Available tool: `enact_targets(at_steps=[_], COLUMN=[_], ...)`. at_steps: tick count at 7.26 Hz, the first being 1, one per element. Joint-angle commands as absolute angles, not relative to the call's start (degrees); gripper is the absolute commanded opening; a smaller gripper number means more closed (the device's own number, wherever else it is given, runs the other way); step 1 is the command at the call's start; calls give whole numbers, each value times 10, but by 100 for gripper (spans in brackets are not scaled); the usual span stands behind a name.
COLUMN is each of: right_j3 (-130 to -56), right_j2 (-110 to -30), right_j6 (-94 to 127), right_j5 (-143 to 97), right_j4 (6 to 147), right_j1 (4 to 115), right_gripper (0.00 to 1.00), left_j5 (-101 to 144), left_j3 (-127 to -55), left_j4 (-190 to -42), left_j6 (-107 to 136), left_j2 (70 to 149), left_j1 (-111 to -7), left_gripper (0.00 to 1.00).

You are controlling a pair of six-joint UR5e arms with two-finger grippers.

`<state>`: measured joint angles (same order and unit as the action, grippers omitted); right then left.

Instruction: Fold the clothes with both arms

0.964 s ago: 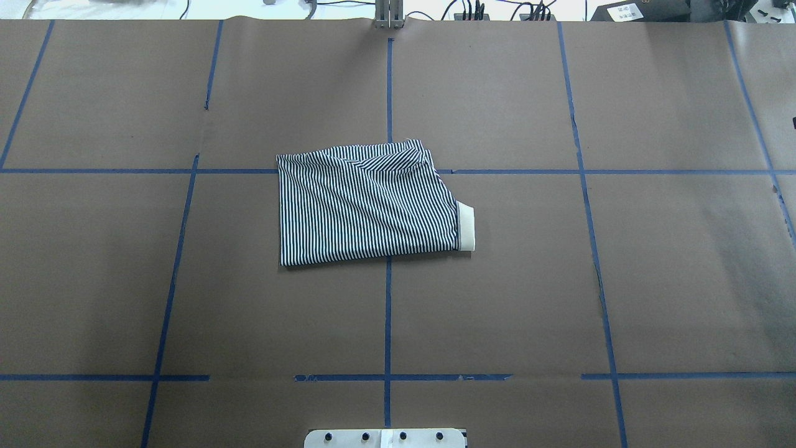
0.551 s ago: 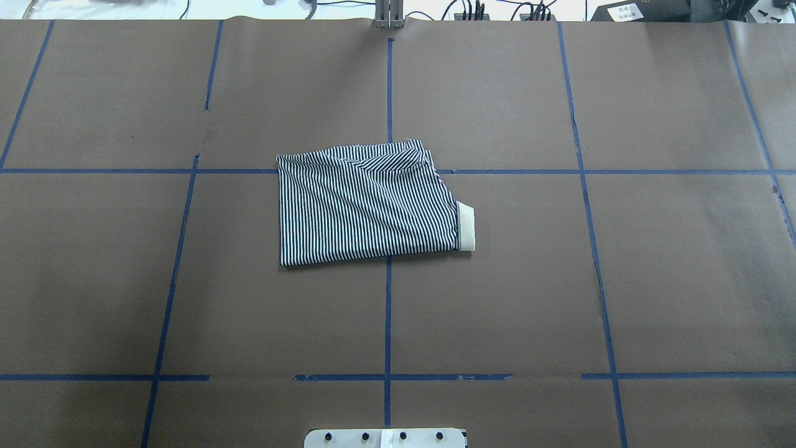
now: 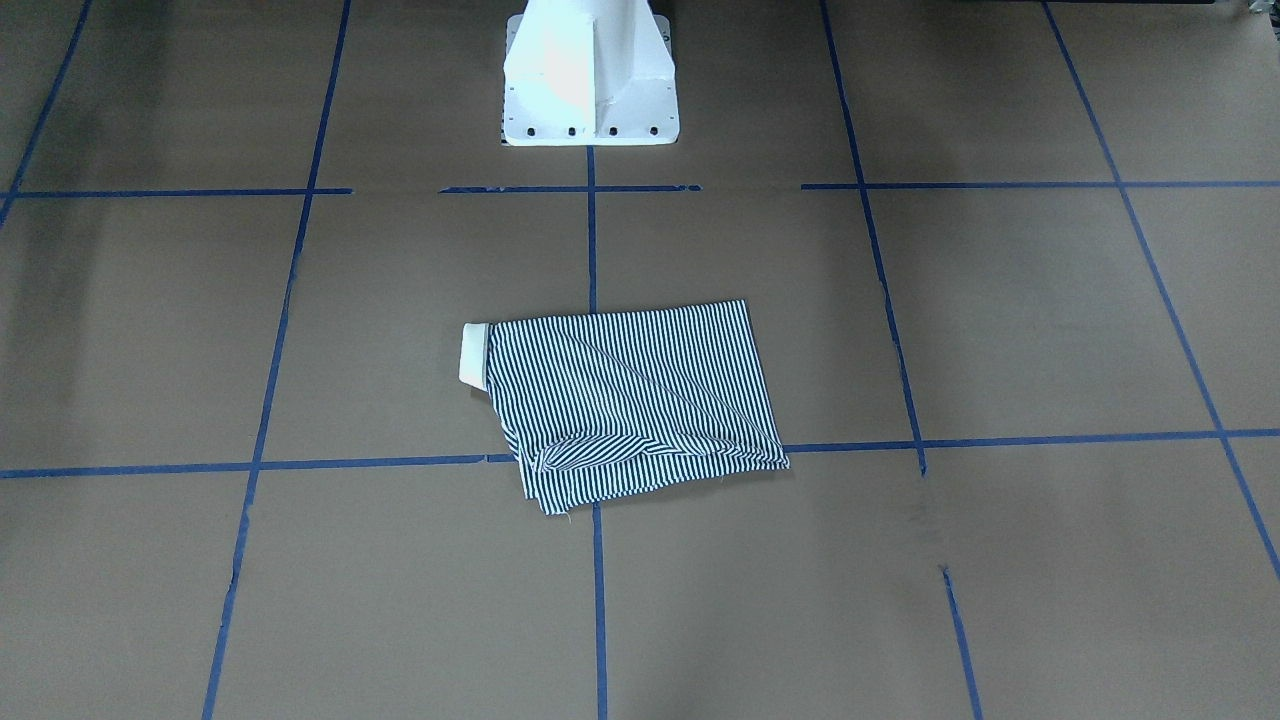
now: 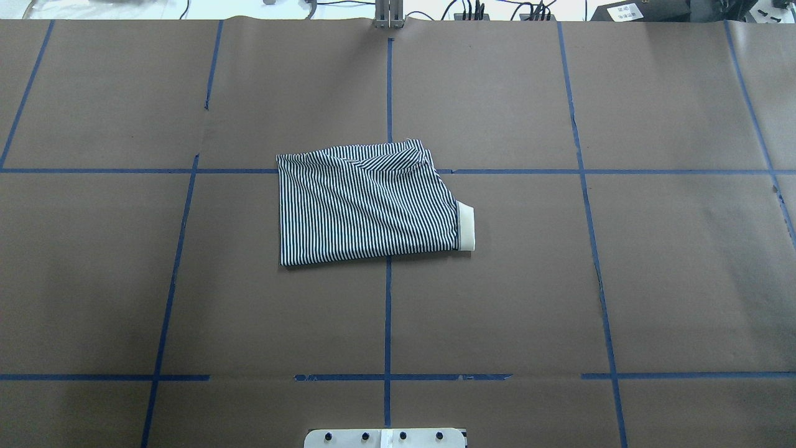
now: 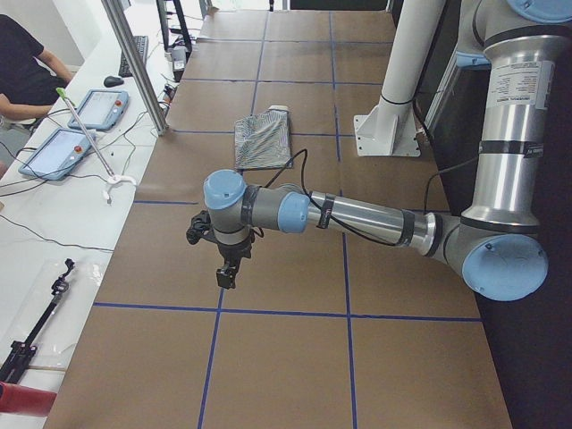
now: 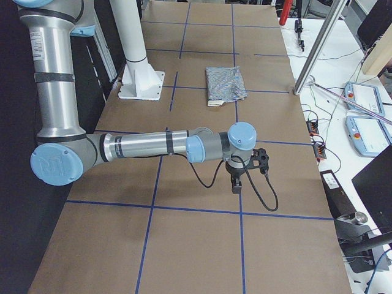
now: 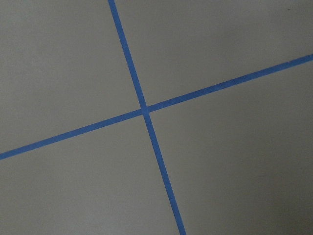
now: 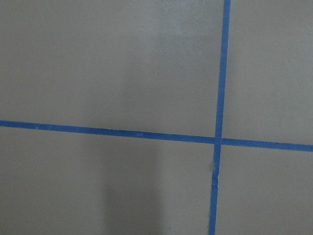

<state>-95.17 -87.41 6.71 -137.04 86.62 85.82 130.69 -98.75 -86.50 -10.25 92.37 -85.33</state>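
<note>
Tabletop [image 4: 497, 298]: shirt [image 4: 367, 208] far from fingers [image 5: 227, 275]

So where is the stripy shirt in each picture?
Exterior front-facing: the shirt is in the middle, below the white pedestal.
Overhead exterior: the shirt is in the middle, above the white pedestal.
Exterior left: the shirt is upper middle, left of the white pedestal.
Exterior right: the shirt is upper middle, right of the white pedestal.
Left wrist-mounted: not in it.
Right wrist-mounted: not in it.
Shared landmark: the white pedestal.
</note>
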Motion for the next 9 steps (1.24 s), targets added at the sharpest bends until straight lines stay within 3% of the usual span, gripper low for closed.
enact_targets(at_steps=[1, 9], right_j3=[-996, -995], right_j2=[-895, -906], right_j6=[71, 67], right_j5=[-1368, -1334], right_j4=[867, 902], right_j1=[859, 835], right_gripper=[100, 100], left_j5=[1306, 1313], left_j3=[-991, -1006], left_j4=[-863, -832], left_j6=[-104, -104], left_j2=[926, 918], left_j1=[-853, -859], left_gripper=[100, 100])
